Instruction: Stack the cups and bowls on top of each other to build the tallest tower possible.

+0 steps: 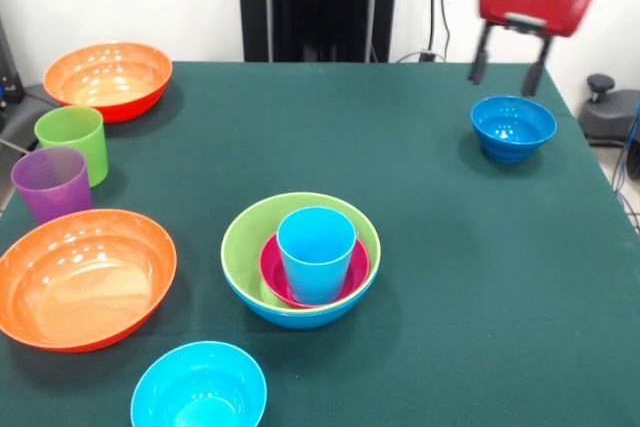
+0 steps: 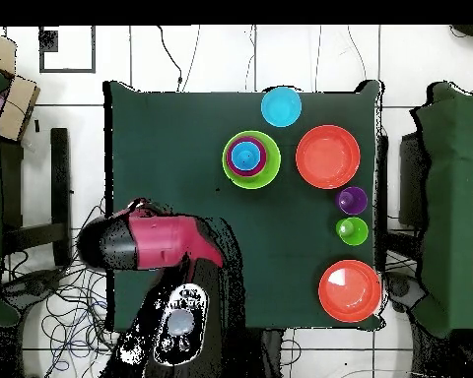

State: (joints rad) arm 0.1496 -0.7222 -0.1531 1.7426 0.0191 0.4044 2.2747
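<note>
No readable text, labels or numbers showed in either view.

The glossy bowls and cups, the green tabletop (image 1: 420,247) and the red housing above the gripper (image 1: 509,67) carried no lettering, brand mark or numeral that could be made out; a pale strip on that red housing in the front view may have been a label, but nothing on it was legible.
</note>
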